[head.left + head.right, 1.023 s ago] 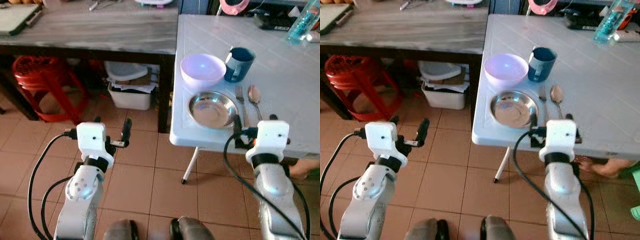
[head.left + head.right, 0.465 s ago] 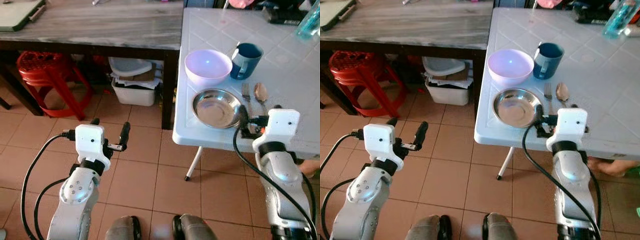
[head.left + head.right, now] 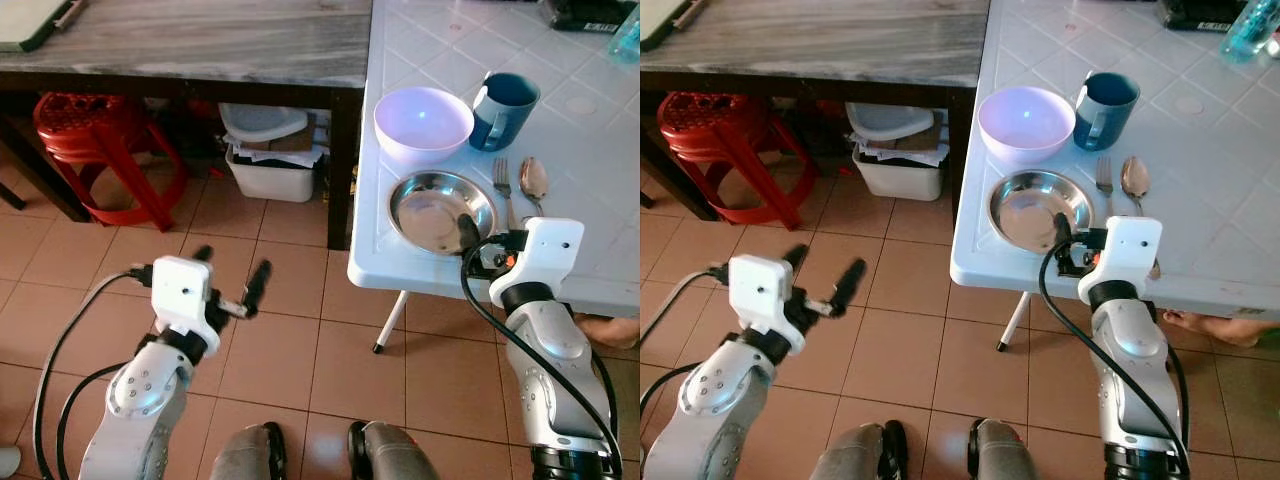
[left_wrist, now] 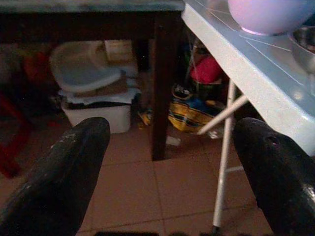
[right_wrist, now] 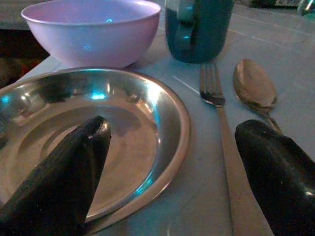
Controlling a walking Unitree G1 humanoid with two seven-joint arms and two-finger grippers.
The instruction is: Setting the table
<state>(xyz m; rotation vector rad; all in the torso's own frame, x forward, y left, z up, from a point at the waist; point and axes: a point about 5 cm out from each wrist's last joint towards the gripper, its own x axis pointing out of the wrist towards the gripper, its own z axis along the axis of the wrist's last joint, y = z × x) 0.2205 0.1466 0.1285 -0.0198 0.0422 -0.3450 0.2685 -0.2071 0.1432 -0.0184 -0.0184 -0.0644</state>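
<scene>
A steel plate (image 3: 432, 205) lies near the front corner of the white table (image 3: 590, 150). Behind it stand a lilac bowl (image 3: 423, 122) and a blue mug (image 3: 503, 97). A fork (image 3: 503, 188) and a spoon (image 3: 533, 180) lie side by side to the plate's right. My right gripper (image 5: 165, 191) is open and low over the table's front edge. One finger (image 3: 468, 230) is above the plate's near rim and the other (image 5: 275, 172) is by the fork's handle. It holds nothing. My left gripper (image 3: 232, 275) is open and empty over the floor tiles.
A long wooden table (image 3: 200, 40) stands to the left of the white one. A red stool (image 3: 90, 120) and a white bin (image 3: 265, 170) sit beneath it. The white table's thin leg (image 3: 390, 320) slants to the floor. A person's bare foot (image 3: 600, 330) rests under the white table.
The whole view has shifted as the camera moved. My right gripper has edged left, so one finger is now over the plate's rim. My left gripper has sunk a little.
</scene>
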